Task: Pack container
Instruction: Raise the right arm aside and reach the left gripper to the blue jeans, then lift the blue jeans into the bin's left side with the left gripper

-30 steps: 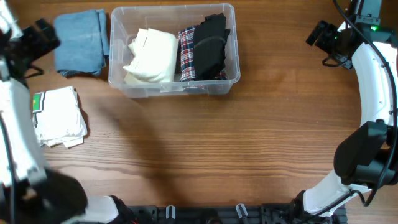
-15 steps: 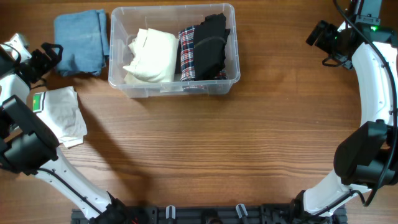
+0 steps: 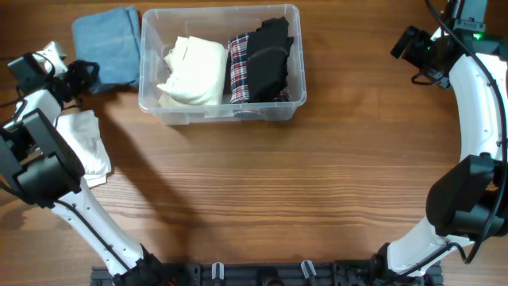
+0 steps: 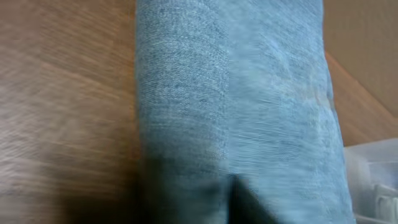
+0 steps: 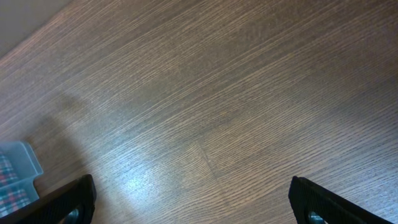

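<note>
The clear plastic container (image 3: pixel 222 116) stands at the back of the table and holds a cream garment (image 3: pixel 194 70), a plaid one (image 3: pixel 239 67) and a black one (image 3: pixel 268 56). A folded blue garment (image 3: pixel 109 44) lies just left of it. My left gripper (image 3: pixel 82 75) sits at that garment's near left corner, closed on its edge. The left wrist view is filled by the blue garment (image 4: pixel 249 93), with the jaws only dark blurs at the bottom. My right gripper (image 3: pixel 409 49) hovers far right, open over bare wood (image 5: pixel 193 199).
A folded white garment (image 3: pixel 79 147) with a green tag lies on the table near the left edge, below the left gripper. A corner of the container (image 5: pixel 15 169) shows at the left of the right wrist view.
My left gripper swung right and down from the table's left edge onto the blue garment's corner and closed there. The blue garment shifted slightly. The right arm stayed still.
</note>
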You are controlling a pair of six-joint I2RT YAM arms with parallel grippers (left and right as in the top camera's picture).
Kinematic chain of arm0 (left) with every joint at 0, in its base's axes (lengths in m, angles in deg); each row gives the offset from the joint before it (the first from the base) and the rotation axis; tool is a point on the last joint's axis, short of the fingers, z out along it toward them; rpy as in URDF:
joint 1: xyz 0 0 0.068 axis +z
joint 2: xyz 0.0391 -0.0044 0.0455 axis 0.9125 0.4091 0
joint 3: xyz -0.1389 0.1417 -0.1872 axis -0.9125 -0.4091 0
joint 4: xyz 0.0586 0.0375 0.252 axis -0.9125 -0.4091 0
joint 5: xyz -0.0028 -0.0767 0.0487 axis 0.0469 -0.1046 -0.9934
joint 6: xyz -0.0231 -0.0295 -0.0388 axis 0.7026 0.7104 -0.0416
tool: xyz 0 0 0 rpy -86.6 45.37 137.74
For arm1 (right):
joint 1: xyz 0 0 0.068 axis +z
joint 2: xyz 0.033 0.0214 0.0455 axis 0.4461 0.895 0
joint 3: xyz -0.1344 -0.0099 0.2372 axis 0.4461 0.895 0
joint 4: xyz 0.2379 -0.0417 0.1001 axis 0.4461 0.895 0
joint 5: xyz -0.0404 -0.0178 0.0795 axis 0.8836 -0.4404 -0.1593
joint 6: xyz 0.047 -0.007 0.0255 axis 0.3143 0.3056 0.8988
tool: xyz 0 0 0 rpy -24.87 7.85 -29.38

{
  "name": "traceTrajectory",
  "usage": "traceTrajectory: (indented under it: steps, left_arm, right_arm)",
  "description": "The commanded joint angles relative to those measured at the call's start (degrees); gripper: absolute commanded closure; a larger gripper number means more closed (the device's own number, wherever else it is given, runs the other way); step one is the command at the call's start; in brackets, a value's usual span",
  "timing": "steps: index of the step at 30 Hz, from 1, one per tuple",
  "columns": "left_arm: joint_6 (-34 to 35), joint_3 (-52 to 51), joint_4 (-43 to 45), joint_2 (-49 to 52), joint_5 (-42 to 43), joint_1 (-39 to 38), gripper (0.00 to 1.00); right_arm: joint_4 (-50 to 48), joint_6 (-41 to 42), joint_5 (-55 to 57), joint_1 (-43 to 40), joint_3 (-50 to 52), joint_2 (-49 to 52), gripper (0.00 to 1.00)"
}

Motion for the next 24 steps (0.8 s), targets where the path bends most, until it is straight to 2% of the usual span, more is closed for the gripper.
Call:
traceTrajectory:
  steps: [1,6,12,16,22,24]
  left_arm:
    - [3.5,0.3,0.1,0.3,1.4,-0.8,0.96]
    - [10.3,0.3,-0.1,-7.9,4.0,1.4,0.96]
    - [10.4,0.3,-2.8,-25.3,4.5,1.4,0.96]
    - [12.0,0.3,-2.8,-33.8,11.6,1.1,0.96]
    - [19.1,0.3,-2.9,-41.2,23.5,-7.0,0.96]
    - [19.3,0.3,-7.0,-41.3,24.5,-11.1,0.96]
  right_arm:
    - [0.0,-0.7,1.2,0.0,0.2,0.7,0.00]
    - [0.0,-0.7,1.2,0.0,0.2,0.7,0.00]
    - [0.0,-0.7,1.2,0.0,0.2,0.7,0.00]
    - [0.0,-0.7,1.2,0.0,0.2,0.7,0.00]
    - [0.0,-0.7,1.2,0.0,0.2,0.7,0.00]
    - [0.0,-0.7,1.2,0.0,0.2,0.7,0.00]
